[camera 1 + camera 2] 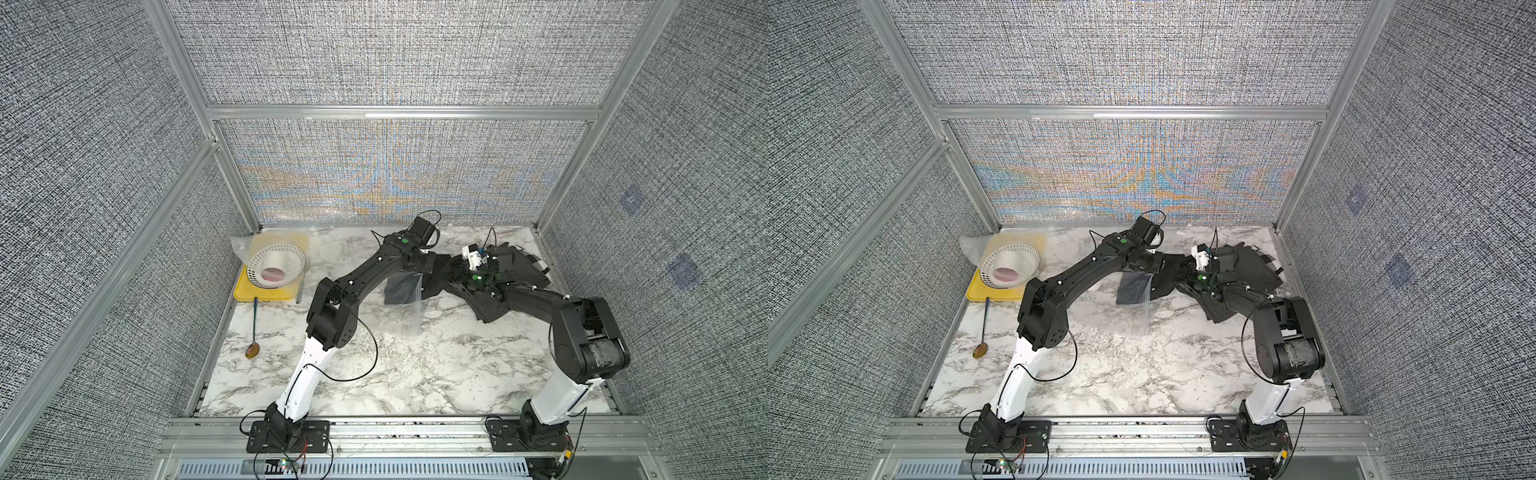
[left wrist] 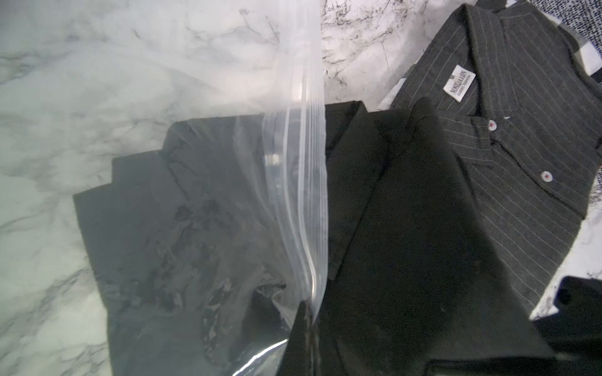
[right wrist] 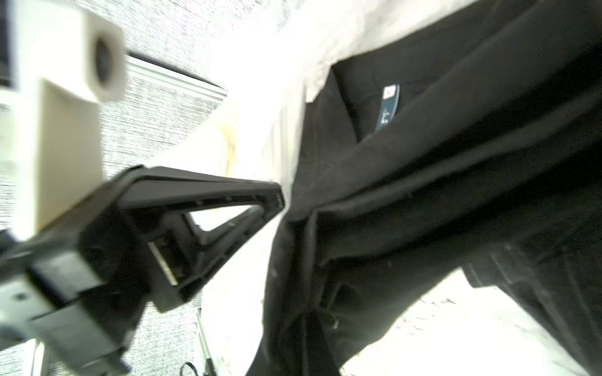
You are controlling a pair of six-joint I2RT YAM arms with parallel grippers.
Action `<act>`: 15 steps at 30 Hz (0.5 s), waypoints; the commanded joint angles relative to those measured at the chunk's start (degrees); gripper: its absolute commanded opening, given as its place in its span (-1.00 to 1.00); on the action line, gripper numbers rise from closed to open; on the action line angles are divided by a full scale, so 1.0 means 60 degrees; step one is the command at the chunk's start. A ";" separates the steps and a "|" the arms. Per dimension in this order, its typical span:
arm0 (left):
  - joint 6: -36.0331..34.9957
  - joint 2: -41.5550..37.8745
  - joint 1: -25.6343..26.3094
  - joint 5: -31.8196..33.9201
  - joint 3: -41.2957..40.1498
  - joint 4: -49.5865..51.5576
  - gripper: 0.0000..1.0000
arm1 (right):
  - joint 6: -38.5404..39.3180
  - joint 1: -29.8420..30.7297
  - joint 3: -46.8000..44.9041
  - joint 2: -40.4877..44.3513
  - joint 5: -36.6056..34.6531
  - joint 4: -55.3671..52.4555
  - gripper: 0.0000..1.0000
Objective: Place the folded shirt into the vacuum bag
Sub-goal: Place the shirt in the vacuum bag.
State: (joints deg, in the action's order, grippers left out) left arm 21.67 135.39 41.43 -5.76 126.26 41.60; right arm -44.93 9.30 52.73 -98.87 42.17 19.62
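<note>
Far to my left, at the back corner of the bench (image 1: 415,374), sits the tray (image 1: 249,293) with the white basket (image 1: 257,272) tipped on it, and some loose clear plastic behind. A spoon (image 1: 254,328) lies on the marble just in front of the tray, its bowl toward me.

My left claw (image 1: 428,266) reaches out over the middle of the bench. It is closed, and the zip edge of the bag (image 1: 405,316) rises to it, so I take it that I am pinching that edge and lifting the mouth. The rest of the bag hangs down toward the marble, in front beneath my left forearm.

The shirt (image 1: 401,289), plain black and folded, is partway in. In the left wrist view its lower part shows dull through the plastic on one side of the zip strip (image 2: 303,182), and the rest lies outside the mouth, bare and dark.

My right claw (image 1: 452,268) meets that outer part just beside the left claw. It is closed too, and in the right wrist view black cloth bunches up at it, so it grips the shirt. The fingers themselves are hard to make out against the fabric.

Past it, near the right wall, lies a striped shirt (image 1: 523,270), touching the black one, its collar label and two buttons plain in the left wrist view.
</note>
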 commanded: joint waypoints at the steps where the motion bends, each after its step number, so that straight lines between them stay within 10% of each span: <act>1: 0.0078 -0.0232 0.0007 -0.0087 -0.0130 -0.0200 -1.00 | -0.1095 0.0016 -0.0360 0.0160 0.0235 0.1691 -0.95; 15: 0.0189 -0.0558 0.0008 -0.0413 -0.0382 -0.0407 -1.00 | -0.2283 0.1888 -0.1622 -0.1126 -0.0322 0.3881 -1.00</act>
State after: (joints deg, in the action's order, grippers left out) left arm 22.76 132.86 41.43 -7.09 124.14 40.77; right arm -57.06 19.42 42.57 -105.10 41.12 38.54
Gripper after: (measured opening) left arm 0.051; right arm 0.087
